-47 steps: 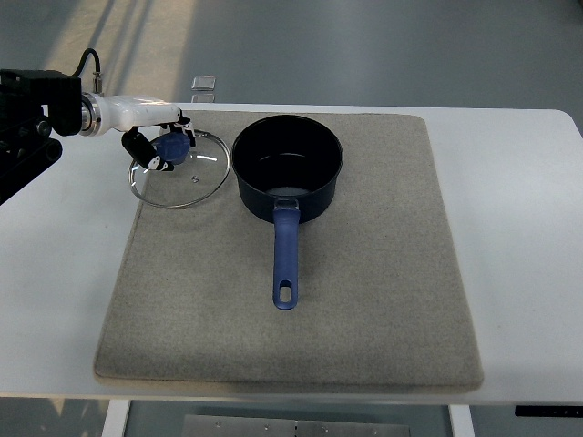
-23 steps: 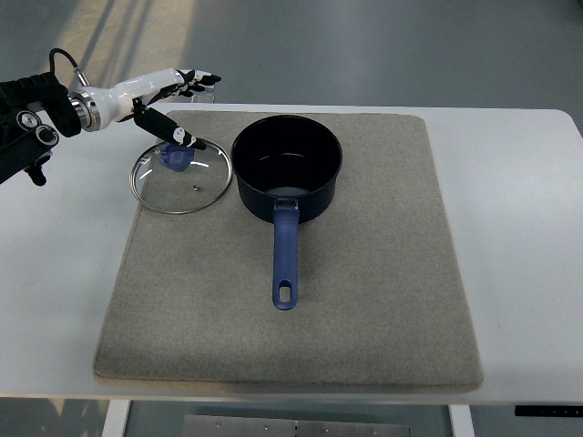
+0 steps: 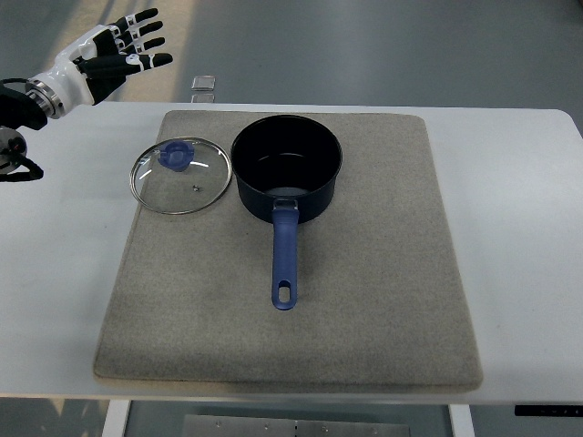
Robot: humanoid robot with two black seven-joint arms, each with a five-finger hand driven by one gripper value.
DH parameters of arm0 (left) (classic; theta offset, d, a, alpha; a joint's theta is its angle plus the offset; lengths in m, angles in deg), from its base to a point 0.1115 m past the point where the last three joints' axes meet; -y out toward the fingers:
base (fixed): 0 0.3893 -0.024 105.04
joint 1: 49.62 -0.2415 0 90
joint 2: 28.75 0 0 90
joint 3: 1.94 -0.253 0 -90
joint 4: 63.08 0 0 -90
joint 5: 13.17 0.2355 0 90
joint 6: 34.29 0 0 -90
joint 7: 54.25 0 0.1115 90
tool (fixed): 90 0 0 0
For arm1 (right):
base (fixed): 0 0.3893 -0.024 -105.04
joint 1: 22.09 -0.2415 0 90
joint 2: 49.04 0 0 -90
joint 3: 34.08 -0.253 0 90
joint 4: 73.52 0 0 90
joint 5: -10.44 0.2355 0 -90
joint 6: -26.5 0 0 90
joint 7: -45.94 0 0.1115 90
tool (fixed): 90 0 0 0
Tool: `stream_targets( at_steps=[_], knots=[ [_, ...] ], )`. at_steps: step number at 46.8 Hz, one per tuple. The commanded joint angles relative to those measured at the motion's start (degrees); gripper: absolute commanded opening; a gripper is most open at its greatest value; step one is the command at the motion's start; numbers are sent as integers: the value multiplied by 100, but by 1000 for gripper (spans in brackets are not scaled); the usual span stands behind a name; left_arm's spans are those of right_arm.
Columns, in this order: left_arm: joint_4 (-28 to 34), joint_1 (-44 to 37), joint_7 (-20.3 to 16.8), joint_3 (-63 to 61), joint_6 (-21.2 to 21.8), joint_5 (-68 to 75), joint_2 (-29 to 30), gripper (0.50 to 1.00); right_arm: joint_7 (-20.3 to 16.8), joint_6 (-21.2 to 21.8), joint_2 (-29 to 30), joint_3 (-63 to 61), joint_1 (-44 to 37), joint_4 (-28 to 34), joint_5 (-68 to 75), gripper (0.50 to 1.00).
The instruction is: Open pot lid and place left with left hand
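The left hand (image 3: 114, 50) has pulled well away from the lid (image 3: 180, 176) since the earlier pictures. A second ago its fingers were wrapped about the blue knob (image 3: 174, 155); half a second ago they had let go and the hand hung just above the lid's far edge. Now the hand is up in the picture's top left corner, beyond the far edge of the bench (image 3: 64, 264), with its fingers spread and holding nothing. Its arm enters from the left edge.

The lid lies flat on the grey mat (image 3: 364, 300), just left of the pot (image 3: 287, 168), its rim almost touching the pot's wall; whether they actually meet cannot be told. It sits at the mat's left border, its rim reaching about to the mat's edge. Its place matches that of half a second ago; compared with a second ago, it has settled slightly lower and flatter.

The pot stands open on the far part of the mat, unchanged, its dark inside showing. Its blue handle (image 3: 285, 259) points toward the near edge of the bench.

The right hand does not appear.
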Motion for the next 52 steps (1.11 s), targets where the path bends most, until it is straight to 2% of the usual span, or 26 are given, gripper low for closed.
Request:
stream_targets(
  at_steps=[1,5,14,21,26,30,52],
  knots=[
    [297,-79,24,17,-656,-534,-4,992,0,0,0,0,-3,-1,0,915],
    [324,-237,199,236,-974,-939,5,992,0,0,0,0,-3,-1,0,917],
    [306,-615,1350,1387,-976,-1001,-56,992,0,0,0,0,6,-1,0,915],
    [280,-818,1948,1942,-976,-1159,-74,992,0,0,0,0,-3,-1,0,915],
    [289,-861,2247,1969,-976,-1484,-74,992,0,0,0,0,-3,8,0,917],
    [289,-923,2370,1960,-976,-1704,-83,992,0,0,0,0,-3,-1,0,915],
    [368,-967,2371,1960,-976,-1863,-249,992,0,0,0,0,-3,8,0,915]
  ],
)
